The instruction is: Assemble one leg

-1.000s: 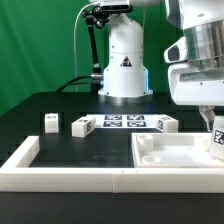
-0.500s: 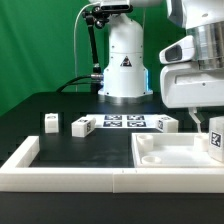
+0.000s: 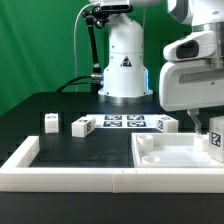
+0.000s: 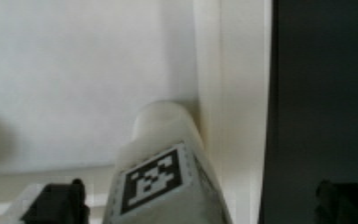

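The leg (image 3: 215,141), a short white post with a black-and-white tag, stands upright at the near corner of the large white panel (image 3: 170,152), on the exterior view's right. My gripper (image 3: 210,120) hangs just above it. In the wrist view the leg (image 4: 158,165) sits between my gripper's (image 4: 202,202) dark fingertips (image 4: 60,200) with a gap on both sides, so the jaws are open and touch nothing. Three look-alike legs lie on the black table: one (image 3: 50,122), another (image 3: 83,125) and a third (image 3: 166,123).
The marker board (image 3: 125,122) lies flat in front of the robot base (image 3: 125,65). A low white wall (image 3: 40,165) runs along the table's front and the exterior view's left side. A green backdrop stands behind.
My gripper has opened wider. The leg has stayed standing at the panel's corner.
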{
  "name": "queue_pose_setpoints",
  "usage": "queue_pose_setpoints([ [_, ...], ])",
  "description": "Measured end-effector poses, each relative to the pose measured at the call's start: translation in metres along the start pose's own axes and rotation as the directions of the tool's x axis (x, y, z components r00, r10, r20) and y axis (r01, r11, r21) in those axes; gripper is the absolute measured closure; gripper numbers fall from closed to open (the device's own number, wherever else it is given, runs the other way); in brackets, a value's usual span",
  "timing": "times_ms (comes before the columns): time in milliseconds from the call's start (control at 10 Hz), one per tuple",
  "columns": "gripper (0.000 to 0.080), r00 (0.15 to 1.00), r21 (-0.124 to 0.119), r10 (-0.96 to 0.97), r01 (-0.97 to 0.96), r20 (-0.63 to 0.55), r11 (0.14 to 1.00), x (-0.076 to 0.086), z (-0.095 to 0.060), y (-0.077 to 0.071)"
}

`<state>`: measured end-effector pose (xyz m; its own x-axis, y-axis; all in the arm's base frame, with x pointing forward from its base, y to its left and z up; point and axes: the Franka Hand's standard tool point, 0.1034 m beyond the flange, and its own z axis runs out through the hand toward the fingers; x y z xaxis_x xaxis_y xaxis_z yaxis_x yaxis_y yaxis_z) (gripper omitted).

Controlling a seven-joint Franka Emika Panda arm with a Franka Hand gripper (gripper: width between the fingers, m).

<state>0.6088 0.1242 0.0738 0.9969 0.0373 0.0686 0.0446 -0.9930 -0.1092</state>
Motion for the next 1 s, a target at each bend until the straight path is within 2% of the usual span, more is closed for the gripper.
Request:
queue_pose_setpoints([
  [300, 0.0151, 0.979, -0.008, -0.204, 0.204, -0.003, 0.979, 0.004, -0.002, 0.005],
  [600, 0.0151, 0.970, -0.009, -0.242, 0.242, -0.008, 0.970, 0.006, -0.003, 0.014],
  [700, 0.0283, 0.970, -0.009, -0.242, 0.242, -0.008, 0.970, 0.005, -0.003, 0.013],
  [800, 0.0283, 0.970, -0.009, -0.242, 0.242, -0.008, 0.970, 0.005, -0.003, 0.013],
  [900, 0.0423, 0.970, -0.009, -0.242, 0.242, -0.008, 0.970, 0.005, -0.003, 0.013],
  [1000, 0.0508, 0.971, -0.009, -0.239, 0.239, -0.008, 0.971, 0.005, -0.003, 0.013],
])
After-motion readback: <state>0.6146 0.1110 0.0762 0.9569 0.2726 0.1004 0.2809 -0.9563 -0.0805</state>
